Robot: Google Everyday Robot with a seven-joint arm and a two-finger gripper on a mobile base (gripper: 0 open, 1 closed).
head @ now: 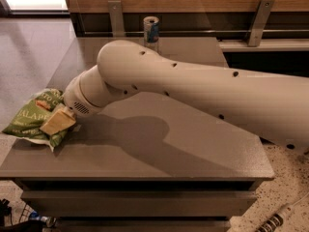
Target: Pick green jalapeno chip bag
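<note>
The green jalapeno chip bag (30, 116) lies crumpled at the left edge of the grey table (193, 149), near the front corner, with its white lettering partly showing. My gripper (57, 122) shows as a tan block at the end of the big cream arm (203, 88). It rests on the right part of the bag and hides that part. The arm reaches in from the right, across the table.
A blue and silver can (151, 30) stands upright at the back of the table, behind the arm. A wooden wall panel with metal brackets (116, 16) runs along the back. Floor lies to the left, beyond the table edge.
</note>
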